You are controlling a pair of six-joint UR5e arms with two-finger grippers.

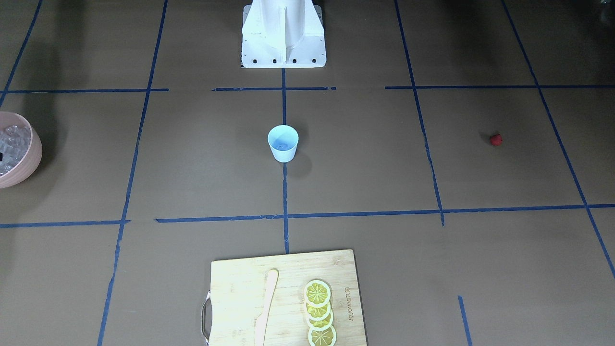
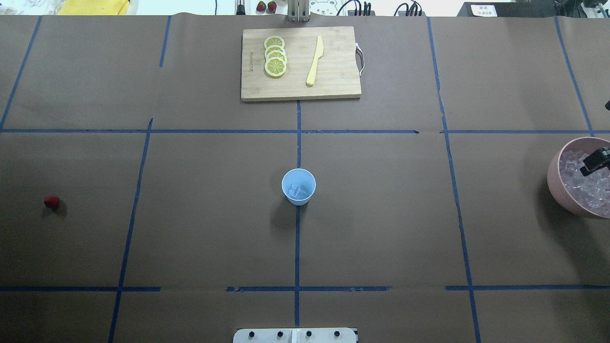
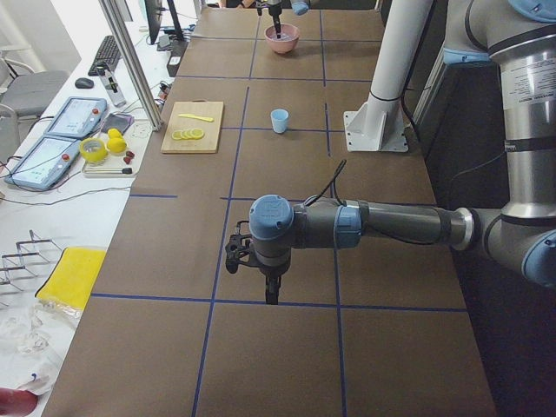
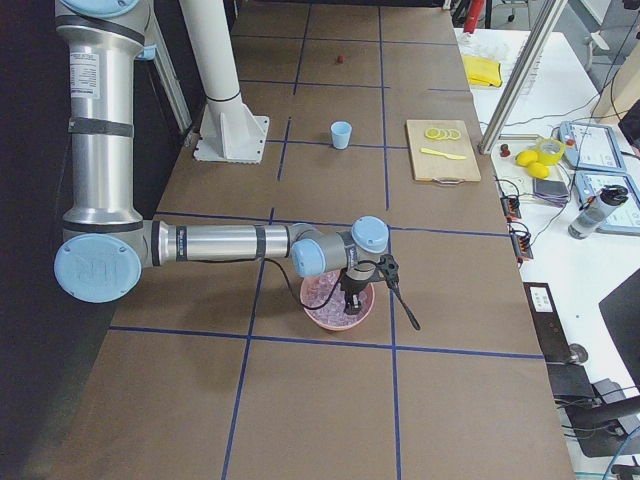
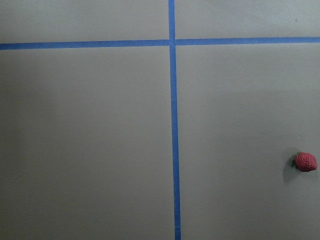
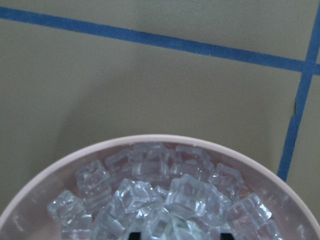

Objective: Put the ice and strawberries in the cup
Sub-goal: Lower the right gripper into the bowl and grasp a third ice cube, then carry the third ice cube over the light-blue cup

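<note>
1. The strawberry [image 2: 52, 202] lies alone on the brown paper table [image 2: 214, 228], far out on the left. It is well apart from the cup, and a blue tape line [image 2: 135, 200] runs between them.
2. The left gripper [image 3: 271, 294] shows only in the side view from the table's left end. It hangs over the paper with its fingers pointing down, and I cannot tell whether they are wide or narrow. Its wrist camera looks down on a tape cross, with the strawberry at the right edge of that view.
3. The wooden cutting board [image 2: 333, 81] sits at the far edge, about the middle of the table. A brand mark [image 2: 249, 59] is burned along its left margin, but the letters are too small to read. Four overlapping lemon slices [image 2: 275, 62] lie beside the mark. A pale yellow knife [image 2: 314, 61] lies to their right, and a metal handle [image 2: 362, 59] is on the right end.
4. The cup [image 1: 283, 153] stands upright at the centre, on the middle tape line, with some ice [image 2: 299, 191] in its bottom. The white robot base [image 1: 283, 38] stands on the robot's side of the table, in line with it.
5. A white card [image 2: 483, 9] with dark print stands beyond the far right of the table. Its print is unreadable.
6. The pink bowl [image 2: 555, 178] sits at the right edge, heaped with more ice. The right gripper [image 4: 349, 303] reaches down into its mouth. Its fingertips show above the cubes, set apart with ice between them.
</note>
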